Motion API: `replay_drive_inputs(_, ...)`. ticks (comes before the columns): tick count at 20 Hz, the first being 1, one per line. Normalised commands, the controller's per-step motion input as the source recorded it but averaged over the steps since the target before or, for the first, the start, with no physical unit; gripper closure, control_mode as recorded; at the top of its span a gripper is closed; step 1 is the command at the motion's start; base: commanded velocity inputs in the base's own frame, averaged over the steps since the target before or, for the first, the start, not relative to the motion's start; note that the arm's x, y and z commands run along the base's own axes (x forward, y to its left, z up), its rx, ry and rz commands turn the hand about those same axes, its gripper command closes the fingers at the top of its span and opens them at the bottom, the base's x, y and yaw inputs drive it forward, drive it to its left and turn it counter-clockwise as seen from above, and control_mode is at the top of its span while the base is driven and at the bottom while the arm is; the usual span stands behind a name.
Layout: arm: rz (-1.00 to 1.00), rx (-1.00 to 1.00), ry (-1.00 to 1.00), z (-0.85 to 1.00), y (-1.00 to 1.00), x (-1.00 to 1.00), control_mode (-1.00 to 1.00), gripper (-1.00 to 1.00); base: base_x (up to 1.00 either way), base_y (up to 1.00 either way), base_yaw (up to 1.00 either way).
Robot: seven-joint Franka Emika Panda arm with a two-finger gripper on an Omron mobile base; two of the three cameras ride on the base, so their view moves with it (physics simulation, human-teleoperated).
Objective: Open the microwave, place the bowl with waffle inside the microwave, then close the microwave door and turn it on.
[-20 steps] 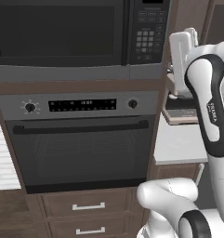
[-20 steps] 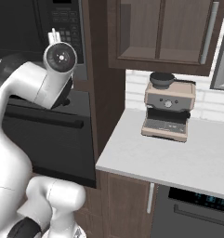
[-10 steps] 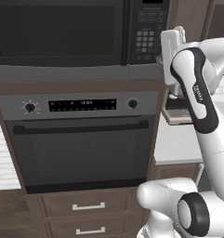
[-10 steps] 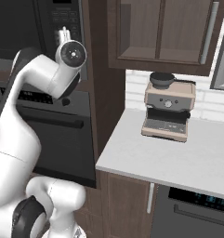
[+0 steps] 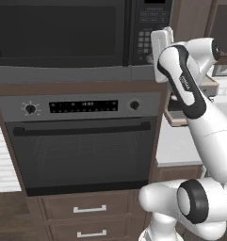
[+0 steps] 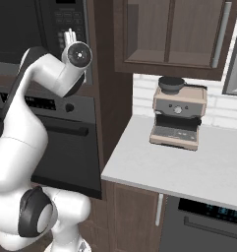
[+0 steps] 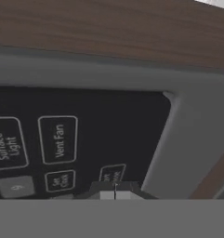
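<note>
The gripper [image 7: 115, 189] is pointing at the black keypad [image 7: 81, 139] of the microwave [image 7: 197, 130], its jaws pressed together. Buttons reading "Surface Light" [image 7: 7, 144] and "Vent Fan" [image 7: 58, 139] are showing. A brown wood panel [image 7: 113, 28] is bordering the grey frame.

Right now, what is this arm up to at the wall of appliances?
The white arm has its gripper shut and raised to the microwave's black button keypad, fingertips pointing at the buttons near the one marked Vent Fan. The microwave door is closed, so the arm looks to be at the turning-on step. Whether a fingertip touches a button cannot be told. The oven below is closed too.
</note>
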Motion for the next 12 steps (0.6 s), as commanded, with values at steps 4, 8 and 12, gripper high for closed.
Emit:
replay_drive_inputs(4, 0.00, 0.00, -0.03, -0.18, 0.00, 0.79, -1.00, 1.00, 0.00, 0.00, 0.00)
replay_drive_inputs(8, 0.00, 0.00, -0.08, -0.45, 0.00, 0.80, -1.00, 1.00, 0.00, 0.00, 0.00)
replay_drive_inputs(12, 0.00, -0.03, -0.11, -0.61, 0.09, 0.60, -1.00, 1.00, 0.00, 0.00, 0.00)
